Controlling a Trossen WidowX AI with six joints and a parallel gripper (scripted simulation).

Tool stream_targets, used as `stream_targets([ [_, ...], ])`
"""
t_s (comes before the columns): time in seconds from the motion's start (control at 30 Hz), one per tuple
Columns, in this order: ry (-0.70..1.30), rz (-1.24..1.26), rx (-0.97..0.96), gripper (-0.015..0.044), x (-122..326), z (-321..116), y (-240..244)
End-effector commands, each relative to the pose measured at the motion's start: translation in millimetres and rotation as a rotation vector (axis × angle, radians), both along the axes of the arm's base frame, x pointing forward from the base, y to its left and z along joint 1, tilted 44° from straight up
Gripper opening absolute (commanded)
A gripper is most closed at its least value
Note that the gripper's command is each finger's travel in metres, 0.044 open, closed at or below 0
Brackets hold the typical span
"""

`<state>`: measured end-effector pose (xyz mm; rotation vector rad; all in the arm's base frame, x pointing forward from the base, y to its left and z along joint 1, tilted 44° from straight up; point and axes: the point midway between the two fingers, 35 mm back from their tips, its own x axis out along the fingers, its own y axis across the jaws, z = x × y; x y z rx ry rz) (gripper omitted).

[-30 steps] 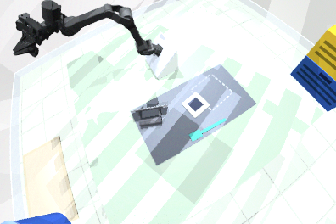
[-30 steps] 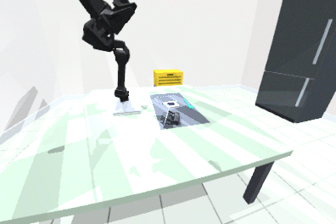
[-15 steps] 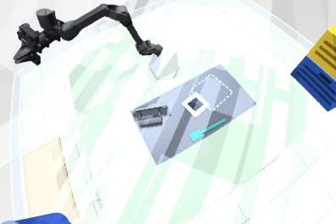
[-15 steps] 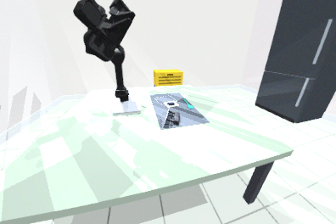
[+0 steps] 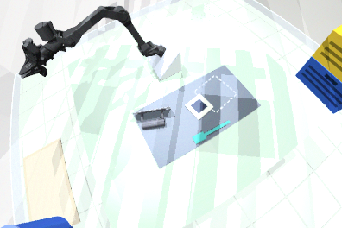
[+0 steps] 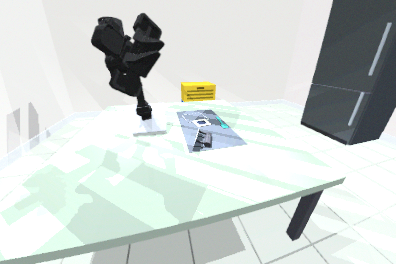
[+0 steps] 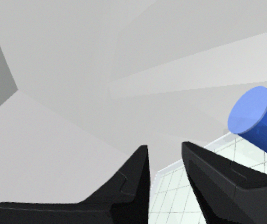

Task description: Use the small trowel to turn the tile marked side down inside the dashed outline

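Observation:
The tile [image 5: 193, 111] [image 6: 208, 124] lies flat on the grey-blue mat [image 5: 157, 154] [image 6: 231, 141], a white border round a dark square. It lies outside the dashed outline [image 5: 216, 76], along one edge of it. The teal trowel [image 5: 199, 137] [image 6: 222, 123] lies on the mat near its long edge, apart from the tile. My gripper [image 7: 164, 150] is raised on the folded arm, far from tile and trowel, at the upper left in the top view. Its fingers are open by a narrow gap with nothing between them. The exterior view does not clearly show the fingertips.
A dark grey rack [image 5: 154, 123] [image 6: 207, 139] stands on the mat's left part. The arm's white base [image 5: 161, 71] [image 6: 150, 128] is beside the mat. A blue cylinder [image 7: 249, 110] and a wooden board [image 5: 45, 186] are off the table. A yellow-and-blue drawer unit [image 5: 321, 85] stands beyond it.

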<state>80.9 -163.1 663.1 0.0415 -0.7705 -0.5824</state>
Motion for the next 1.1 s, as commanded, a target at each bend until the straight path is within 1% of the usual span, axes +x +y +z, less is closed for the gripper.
stream_targets([
  [0.0,-0.013,-0.011,0.039,0.0100,1.0,-6.7,-15.1],
  [0.5,-0.037,-0.037,0.261,0.0100,19.2,-45.5,-76.8],
  [1.07,0.061,-0.091,0.513,0.0100,60.0,-111.8,-129.0],
])
